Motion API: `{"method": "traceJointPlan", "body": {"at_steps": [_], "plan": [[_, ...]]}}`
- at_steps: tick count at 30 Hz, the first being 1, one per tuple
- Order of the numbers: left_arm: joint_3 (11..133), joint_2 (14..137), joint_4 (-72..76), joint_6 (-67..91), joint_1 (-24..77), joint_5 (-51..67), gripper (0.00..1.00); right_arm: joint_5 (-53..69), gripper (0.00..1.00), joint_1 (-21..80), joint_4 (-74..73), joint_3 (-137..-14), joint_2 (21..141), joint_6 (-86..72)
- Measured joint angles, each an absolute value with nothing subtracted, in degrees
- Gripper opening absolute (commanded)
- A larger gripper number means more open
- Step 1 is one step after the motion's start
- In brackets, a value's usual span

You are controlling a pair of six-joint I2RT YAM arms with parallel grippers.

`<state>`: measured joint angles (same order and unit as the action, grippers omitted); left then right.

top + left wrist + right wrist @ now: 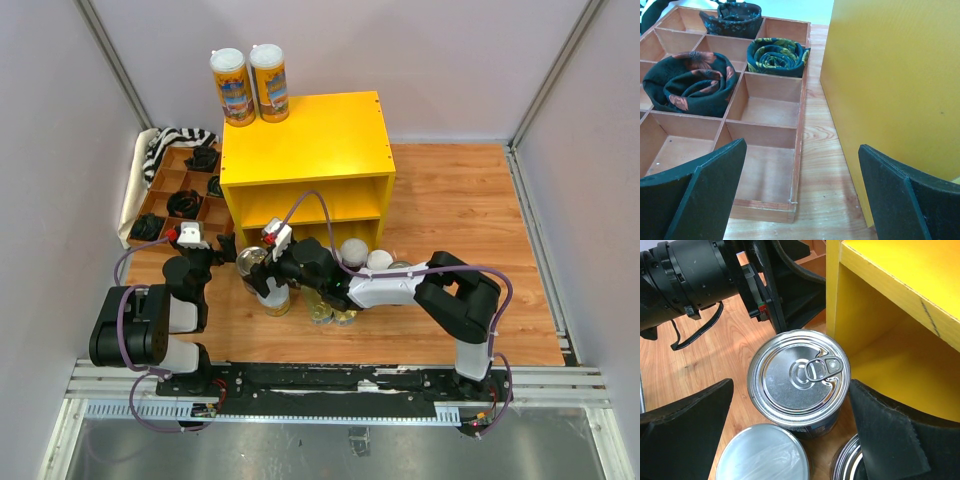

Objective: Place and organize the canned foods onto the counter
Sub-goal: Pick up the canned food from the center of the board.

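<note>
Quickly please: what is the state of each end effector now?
Left end effector: open, holding nothing.
Right end effector: open around a silver-topped can, not gripping.

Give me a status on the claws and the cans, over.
Left claw open, empty, by tray and yellow shelf. Right claw open, either side of a pull-tab can, no grip yet. Left arm close beyond that can.

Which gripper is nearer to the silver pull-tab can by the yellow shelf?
Right. The right gripper is open over the can, a finger on each side; the left gripper is apart, beside the wooden tray.
</note>
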<state>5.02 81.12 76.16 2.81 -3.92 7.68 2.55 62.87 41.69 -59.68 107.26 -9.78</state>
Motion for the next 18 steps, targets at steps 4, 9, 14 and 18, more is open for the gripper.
{"method": "traceJointPlan", "body": {"at_steps": [4,9,14,18], "plan": [[5.02,81.12,76.16,2.79,-3.92,7.68,1.00,3.31,0.99,62.87,41.71,-59.68,107.26,-9.80],[5.02,81.12,76.16,2.76,-3.92,7.66,1.00,4.10,0.98,62.87,41.82,-59.68,107.26,-9.89],[5.02,81.12,76.16,2.61,-3.95,7.35,1.00,5.52,0.99,62.87,42.13,-59.68,107.26,-10.70],[5.02,81.12,76.16,2.52,-4.01,7.11,0.99,6.76,0.99,62.85,42.26,-59.68,107.26,-11.57]]}}
